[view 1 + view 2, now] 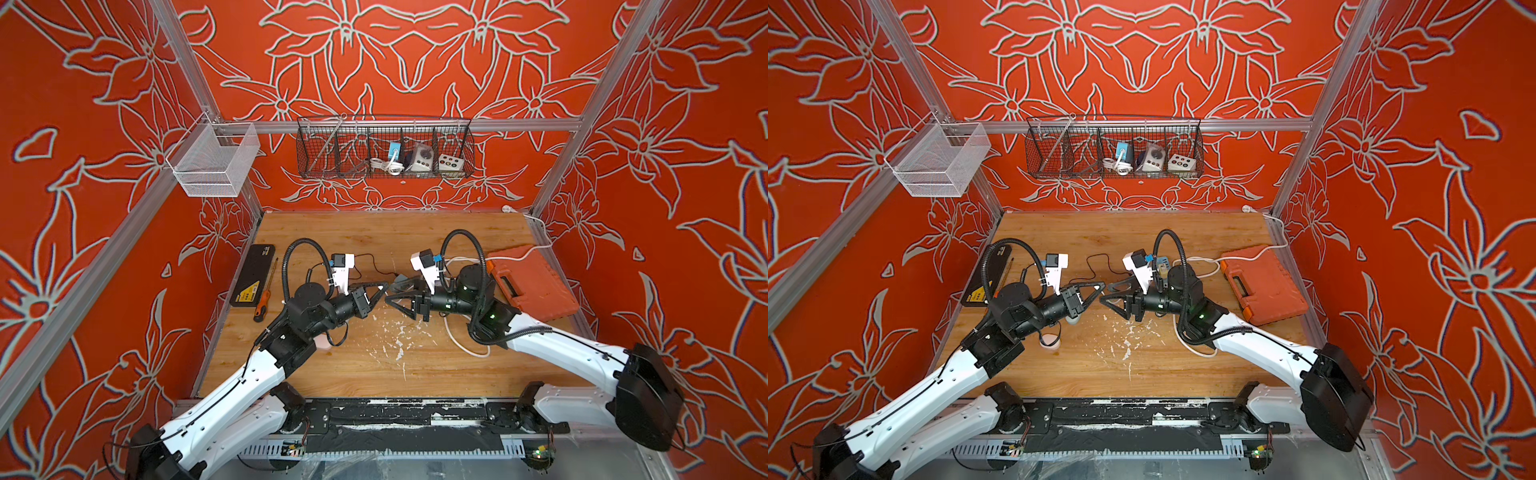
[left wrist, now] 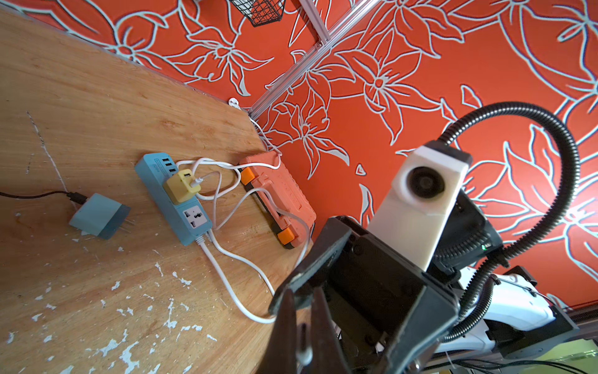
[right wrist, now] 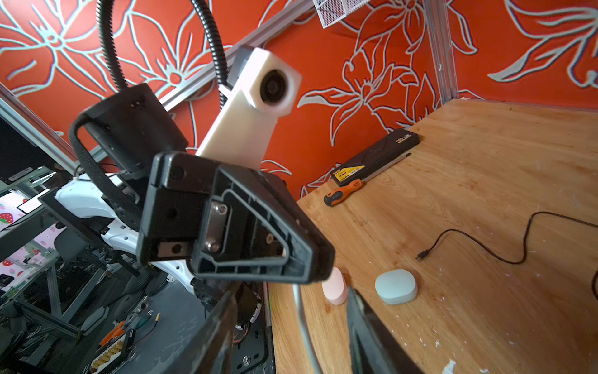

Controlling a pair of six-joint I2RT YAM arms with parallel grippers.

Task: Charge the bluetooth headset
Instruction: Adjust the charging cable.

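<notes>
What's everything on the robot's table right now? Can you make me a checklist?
Surface: wooden tabletop, flecked with white chips.
Job's things: pale earbud case and pink rounded case lying apart; pale blue charger unplugged beside the blue power strip.
Clutter: orange tool case, screwdriver, black flat box.
Pincers: left pincer shut, right pincer open, tips nearly meeting above the tabletop.
Cables: black cable runs from the charger, other end loose; white cord loops from the power strip.
Surroundings: red flowered walls; black wire basket and white mesh basket hanging.
</notes>
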